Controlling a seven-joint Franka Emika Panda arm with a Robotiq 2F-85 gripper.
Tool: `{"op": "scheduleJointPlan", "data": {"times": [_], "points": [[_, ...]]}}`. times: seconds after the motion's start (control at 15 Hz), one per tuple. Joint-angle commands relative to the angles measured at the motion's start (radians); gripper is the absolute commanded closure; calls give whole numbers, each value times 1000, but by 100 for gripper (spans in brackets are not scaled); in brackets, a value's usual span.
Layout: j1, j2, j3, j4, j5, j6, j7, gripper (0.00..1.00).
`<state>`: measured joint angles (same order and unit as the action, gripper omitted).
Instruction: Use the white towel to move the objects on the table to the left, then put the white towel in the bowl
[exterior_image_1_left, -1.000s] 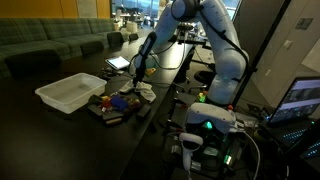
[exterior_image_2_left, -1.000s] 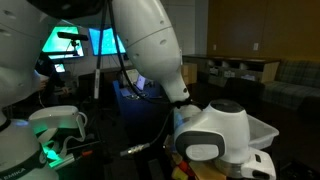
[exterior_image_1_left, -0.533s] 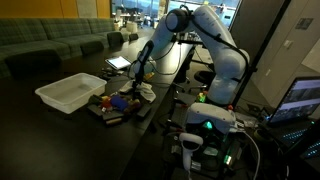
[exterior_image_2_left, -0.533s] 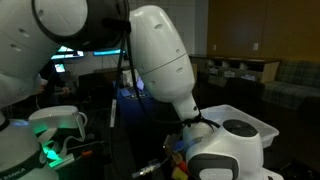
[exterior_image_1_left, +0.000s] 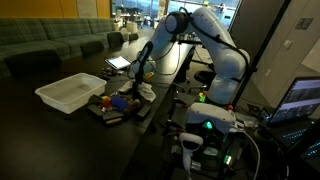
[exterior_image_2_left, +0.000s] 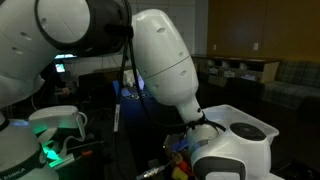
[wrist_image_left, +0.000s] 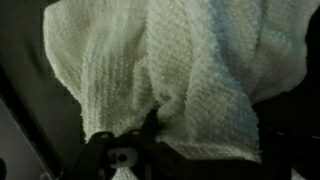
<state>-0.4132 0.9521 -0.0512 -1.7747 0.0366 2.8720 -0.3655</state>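
Note:
The white towel (wrist_image_left: 175, 60) fills the wrist view, its folds bunched toward my gripper (wrist_image_left: 150, 125), which is still mostly open and closing. In an exterior view my gripper (exterior_image_1_left: 134, 76) is low over the dark table, with the towel (exterior_image_1_left: 146, 92) lying crumpled just below and beside it. Several small coloured objects (exterior_image_1_left: 118, 102) lie in a pile next to the towel. The white rectangular bowl (exterior_image_1_left: 70, 92) stands beyond the pile and also shows in an exterior view (exterior_image_2_left: 240, 118). My arm hides most of the table in that view.
A tablet-like device (exterior_image_1_left: 118, 62) lies on the table behind the gripper. Sofas (exterior_image_1_left: 50, 45) stand at the back. Robot base electronics with green lights (exterior_image_1_left: 205, 125) are beside the table edge. A lit monitor (exterior_image_2_left: 75, 45) stands in the background.
My arm has swung and shifted slightly over the last second, and is still moving. The towel, the coloured objects and the bowl stay where they were.

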Motion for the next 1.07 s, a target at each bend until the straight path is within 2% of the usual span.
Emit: {"op": "scheduleJointPlan", "data": {"times": [0.0, 0.4, 0.53, 0.6, 0.73, 1.0], "points": [[-16, 11, 2, 22, -36, -43, 9, 54], [-41, -12, -1, -2, -50, -86, -9, 98], [-60, -34, 4, -26, -50, -108, -27, 99], [-66, -43, 4, -36, -49, -116, -32, 96], [-79, -80, -7, -82, -51, -125, -44, 100], [-70, -147, -66, -186, -71, -113, -26, 98]]}}
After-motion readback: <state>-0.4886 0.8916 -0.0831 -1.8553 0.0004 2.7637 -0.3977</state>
